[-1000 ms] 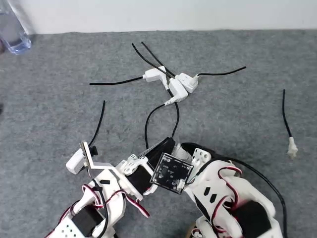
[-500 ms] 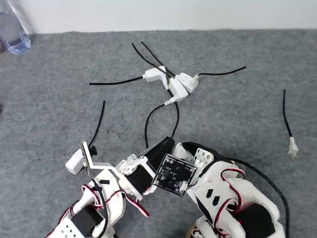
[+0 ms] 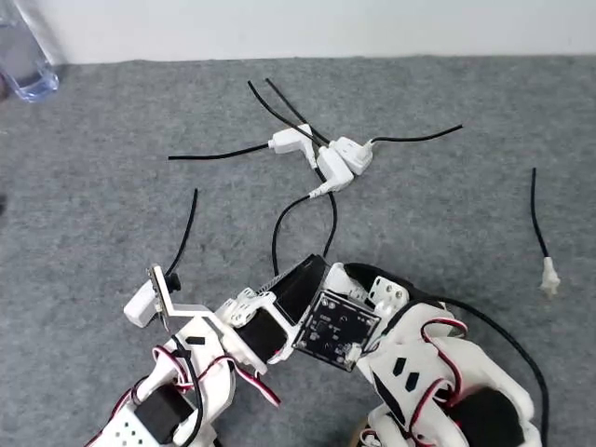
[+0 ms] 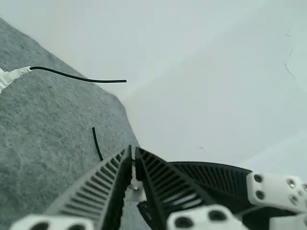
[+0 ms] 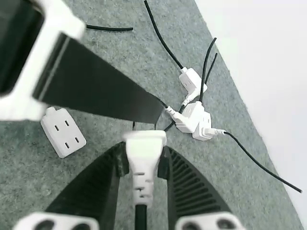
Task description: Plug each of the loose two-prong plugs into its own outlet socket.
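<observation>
Right claw (image 5: pixel 141 155) clamps white plug (image 5: pixel 143 143) by its body, cord trailing back, looks set for insertion | outlet block (image 5: pixel 63 131) lies flat on counter (image 5: pixel 120 62) nearby, sockets up | left claw (image 4: pixel 133 160) pinched closed, empty | spare plug (image 3: pixel 549 277) waits, right edge, high view

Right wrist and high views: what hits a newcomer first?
The right gripper clamped on a white plug, black cord trailing from it. Then, in the high view, the tangle of white plugs and black cords on the grey mat, and one loose plug lying alone near the right edge.
</observation>
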Motion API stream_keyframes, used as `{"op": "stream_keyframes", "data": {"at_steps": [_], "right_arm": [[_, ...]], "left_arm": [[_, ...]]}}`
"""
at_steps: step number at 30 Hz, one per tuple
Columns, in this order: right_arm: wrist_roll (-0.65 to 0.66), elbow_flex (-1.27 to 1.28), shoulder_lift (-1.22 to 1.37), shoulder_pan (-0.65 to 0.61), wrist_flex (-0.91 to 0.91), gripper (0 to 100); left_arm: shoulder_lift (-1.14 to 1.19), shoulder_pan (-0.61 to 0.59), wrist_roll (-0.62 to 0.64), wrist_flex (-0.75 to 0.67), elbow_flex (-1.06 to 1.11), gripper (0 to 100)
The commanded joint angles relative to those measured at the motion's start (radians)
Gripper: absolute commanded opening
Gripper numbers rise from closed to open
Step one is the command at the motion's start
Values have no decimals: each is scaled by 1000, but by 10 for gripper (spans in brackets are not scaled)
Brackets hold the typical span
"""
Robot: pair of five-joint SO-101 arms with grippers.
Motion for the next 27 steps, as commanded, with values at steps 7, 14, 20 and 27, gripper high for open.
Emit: {"op": "stream_keyframes", "data": {"at_steps": [7, 14, 20, 27], "right_arm": [[-28, -68, -8, -70, 4, 8], [-34, -74, -10, -73, 2, 8], [-34, -109, -10, -73, 18, 8], [-54, -110, -10, -74, 18, 8]], "left_arm": [[9, 2, 2, -14, -5, 12], [9, 2, 3, -12, -5, 12], [9, 2, 3, -12, -5, 12], [9, 2, 5, -12, -5, 12]]}}
